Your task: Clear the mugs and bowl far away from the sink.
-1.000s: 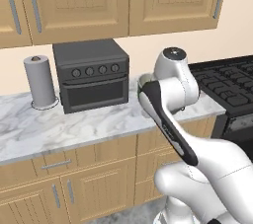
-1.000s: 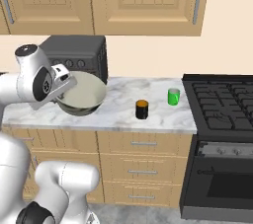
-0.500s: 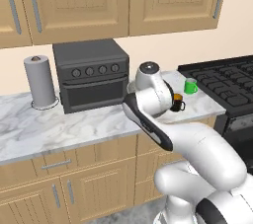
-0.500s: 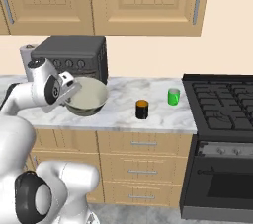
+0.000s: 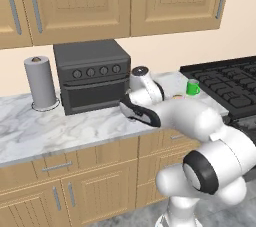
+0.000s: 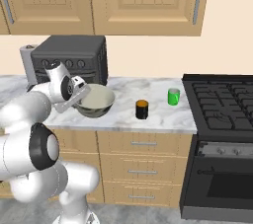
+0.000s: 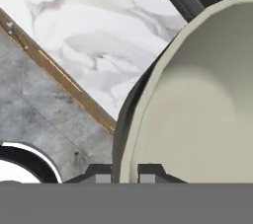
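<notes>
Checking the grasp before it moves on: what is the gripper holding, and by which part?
The gripper holds the bowl by its rim, jaws closed across the wall at the edge nearest the arm.

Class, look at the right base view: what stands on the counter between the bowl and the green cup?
One thing: a small dark cup with an orange top stands on the marble between the bowl and the green cup. The right base view shows it.

Arm bent low over the counter, end effector [image 6: 78, 90] clamped (nearly closed) on a rim
</notes>
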Controlling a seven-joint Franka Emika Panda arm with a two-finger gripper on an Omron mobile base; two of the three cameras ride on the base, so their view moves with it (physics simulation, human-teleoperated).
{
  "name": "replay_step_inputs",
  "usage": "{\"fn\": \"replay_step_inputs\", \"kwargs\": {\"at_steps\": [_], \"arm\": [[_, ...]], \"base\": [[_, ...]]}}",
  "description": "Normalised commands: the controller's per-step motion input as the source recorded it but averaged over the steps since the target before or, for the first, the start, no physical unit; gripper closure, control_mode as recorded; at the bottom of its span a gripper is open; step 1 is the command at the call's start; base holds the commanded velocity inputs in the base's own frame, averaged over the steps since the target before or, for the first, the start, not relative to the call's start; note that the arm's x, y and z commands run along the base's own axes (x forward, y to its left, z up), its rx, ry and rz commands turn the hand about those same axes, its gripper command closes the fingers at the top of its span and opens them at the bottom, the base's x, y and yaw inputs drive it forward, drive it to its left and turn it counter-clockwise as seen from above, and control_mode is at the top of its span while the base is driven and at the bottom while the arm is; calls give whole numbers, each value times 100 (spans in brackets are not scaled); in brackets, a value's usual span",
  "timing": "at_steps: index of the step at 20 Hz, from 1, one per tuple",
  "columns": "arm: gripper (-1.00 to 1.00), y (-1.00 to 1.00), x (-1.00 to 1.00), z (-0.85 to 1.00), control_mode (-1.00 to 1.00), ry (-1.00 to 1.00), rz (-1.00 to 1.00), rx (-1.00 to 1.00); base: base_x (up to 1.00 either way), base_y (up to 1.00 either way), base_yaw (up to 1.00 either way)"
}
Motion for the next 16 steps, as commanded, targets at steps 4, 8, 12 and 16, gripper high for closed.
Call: {"fn": "replay_step_inputs", "kwargs": {"at_steps": [4,8,12,16], "arm": [[100,-22,33,-48,-100,18,0,-10],[100,-4,38,-56,-100,5,0,-10],[100,0,39,-77,-100,1,2,-13],[100,0,43,-57,-100,-8,6,-10]], "base": [[0,0,0],[0,0,0],[0,0,0],[0,0,0]]}}
